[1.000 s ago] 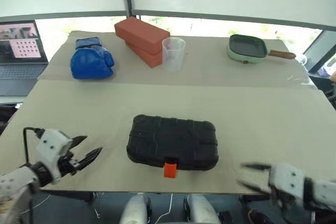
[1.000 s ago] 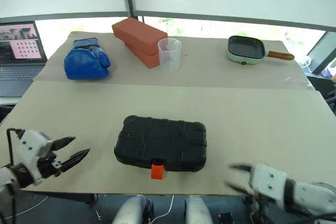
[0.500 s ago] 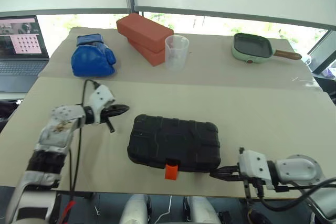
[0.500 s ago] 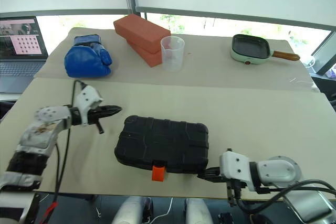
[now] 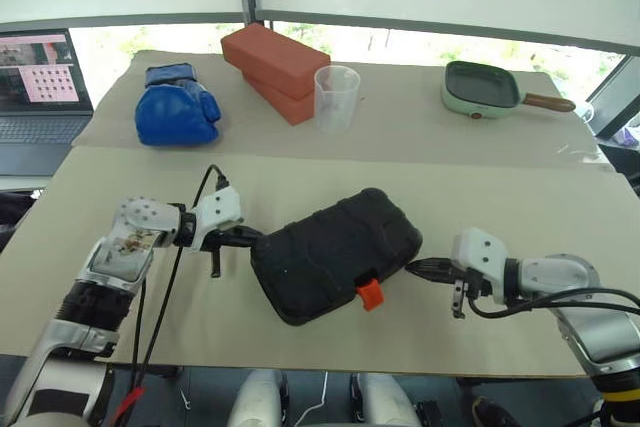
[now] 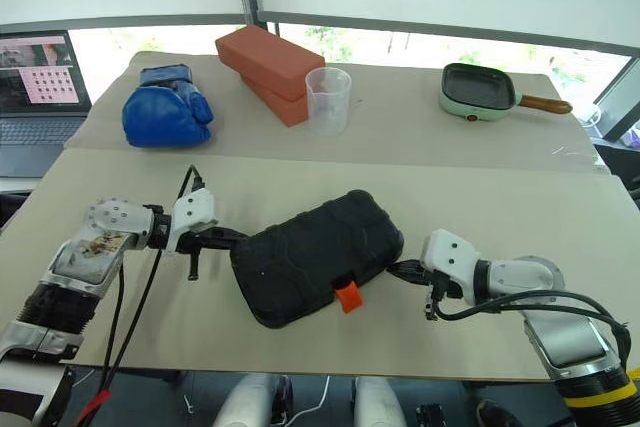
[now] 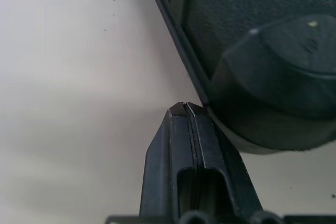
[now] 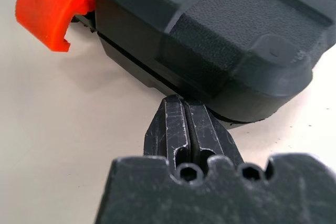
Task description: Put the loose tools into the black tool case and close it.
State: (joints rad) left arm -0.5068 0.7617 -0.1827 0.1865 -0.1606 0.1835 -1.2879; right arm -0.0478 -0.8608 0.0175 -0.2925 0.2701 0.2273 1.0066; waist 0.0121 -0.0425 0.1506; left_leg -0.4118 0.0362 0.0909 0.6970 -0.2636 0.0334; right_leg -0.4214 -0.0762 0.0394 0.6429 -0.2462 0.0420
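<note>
Your case (image 5: pixel 335 252) lies shut at the lower centre of the head view, skewed on the table (image 5: pixel 540 197) so that its orange latch (image 5: pixel 370 294) points toward the lower right. Both pincers are clenched on nothing: the left gripper (image 5: pixel 243 234) presses its closed tips against the case's left corner, and the right gripper (image 5: pixel 422 268) sits with its closed tips at the right corner, low by the seam. No loose tools show anywhere on the table, so your first risk is working on a case that still has to be opened and has nothing beside it to load. The second is the push itself: closed tips squeezing from opposite corners can spin the case further, or slide it toward the near edge, which lies not far below the latch in the frame. In the right wrist view the fingers (image 8: pixel 184 124) seem to touch the lower shell just under the seam, though contact is hard to confirm there; if they ride up, they may slip off the rounded corner. The latch could also snag if you drag the case sideways.
</note>
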